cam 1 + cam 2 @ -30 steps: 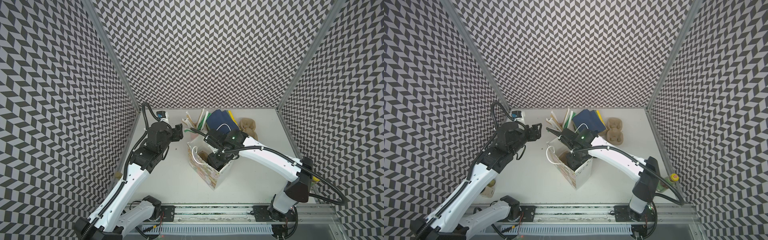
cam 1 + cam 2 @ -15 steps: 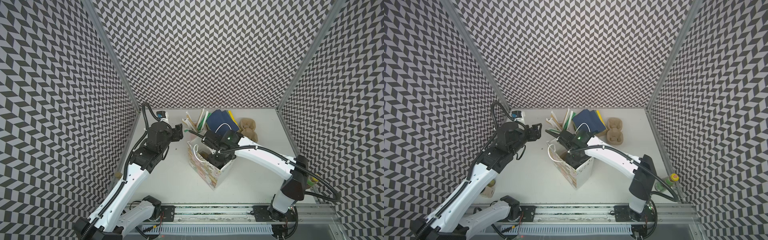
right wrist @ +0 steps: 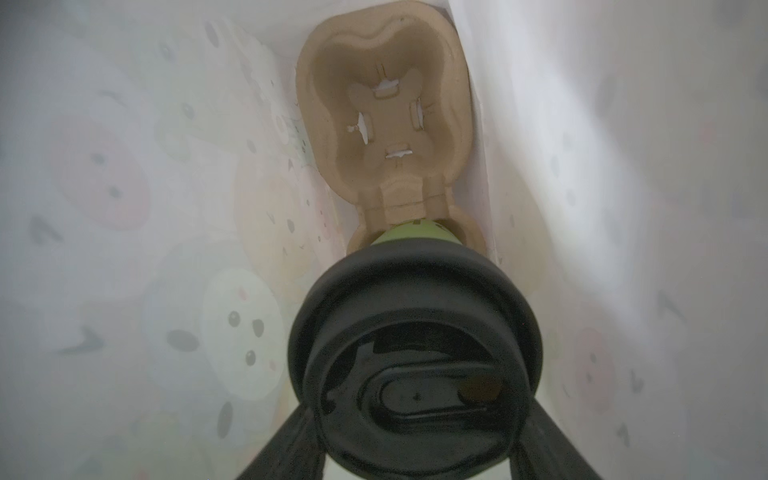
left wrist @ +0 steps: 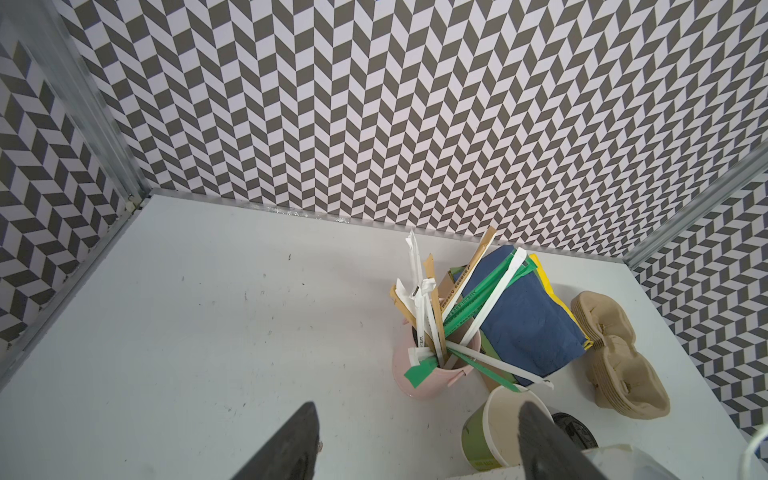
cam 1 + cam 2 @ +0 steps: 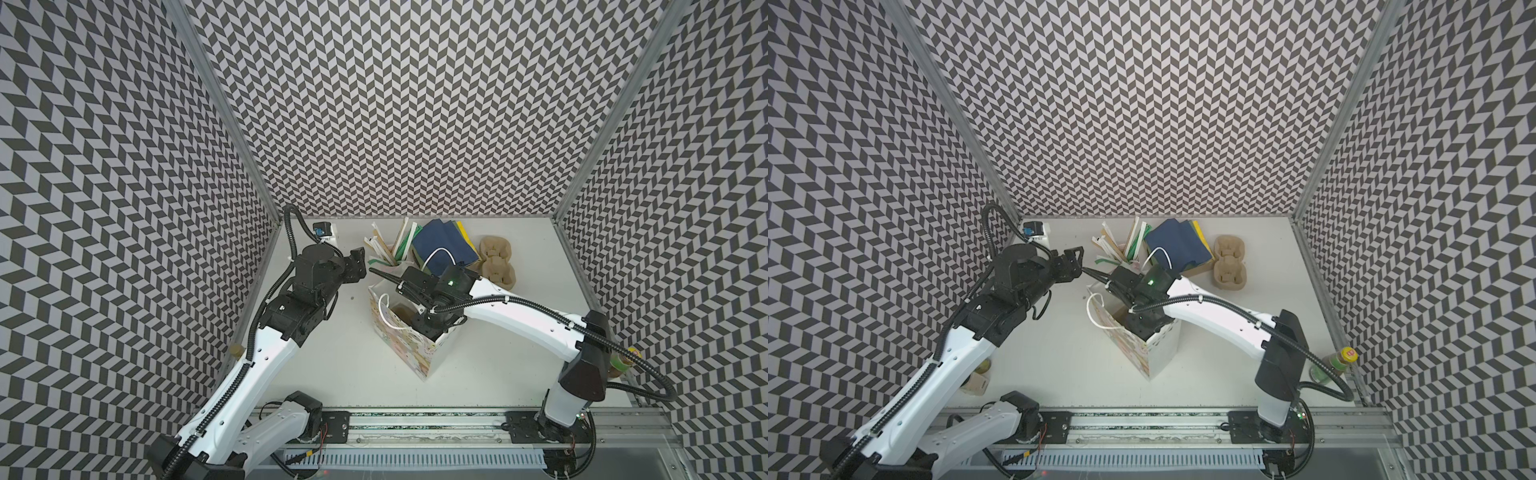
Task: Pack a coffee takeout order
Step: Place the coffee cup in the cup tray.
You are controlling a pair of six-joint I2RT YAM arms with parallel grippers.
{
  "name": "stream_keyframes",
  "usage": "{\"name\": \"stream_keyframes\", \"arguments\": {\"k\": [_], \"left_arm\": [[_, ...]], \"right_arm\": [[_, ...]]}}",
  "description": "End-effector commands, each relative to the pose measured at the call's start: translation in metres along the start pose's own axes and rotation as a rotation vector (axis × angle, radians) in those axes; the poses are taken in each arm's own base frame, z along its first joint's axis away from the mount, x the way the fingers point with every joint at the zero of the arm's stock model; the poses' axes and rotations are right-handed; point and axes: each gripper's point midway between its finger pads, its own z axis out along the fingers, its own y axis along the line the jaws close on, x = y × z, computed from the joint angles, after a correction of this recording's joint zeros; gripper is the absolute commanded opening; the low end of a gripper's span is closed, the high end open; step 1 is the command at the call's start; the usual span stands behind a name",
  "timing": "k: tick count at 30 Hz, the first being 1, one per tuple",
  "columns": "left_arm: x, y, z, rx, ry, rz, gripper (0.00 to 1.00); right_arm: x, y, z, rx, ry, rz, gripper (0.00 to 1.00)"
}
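Step in hand, seemingly: seating cup in carrier, centre of the right wrist frame, inside bag. Pinching lid with right claw; holding left claw spread, empty, over counter. Next, likely: let go, rise straight clear of bag walls, fetch napkin.

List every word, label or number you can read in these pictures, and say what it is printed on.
Nothing is legible.
Print on the green straw wrapper: too small to read.
Print on the brown straw wrapper: blurred, unreadable.
Red mark on the yellow bottle cap: too small to read.
The paper bag: cartoon faces, no words.
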Motion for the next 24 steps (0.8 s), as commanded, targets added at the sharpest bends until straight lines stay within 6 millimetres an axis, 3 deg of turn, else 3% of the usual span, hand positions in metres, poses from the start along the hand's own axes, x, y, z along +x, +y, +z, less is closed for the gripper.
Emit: {"name": "stream_keyframes", "arguments": {"k": [1, 24], "left_arm": [[-0.006, 0.002, -0.004, -0.003, -0.023, -0.011, 0.76], [-0.008, 0.003, -0.008, -0.006, -0.039, -0.016, 0.76]], "right_arm": [[0.013, 0.001, 0.03, 0.026, 0.1, -0.01, 0.0], [0.022, 0.002, 0.062, 0.09, 0.181, -0.04, 0.02]]}}
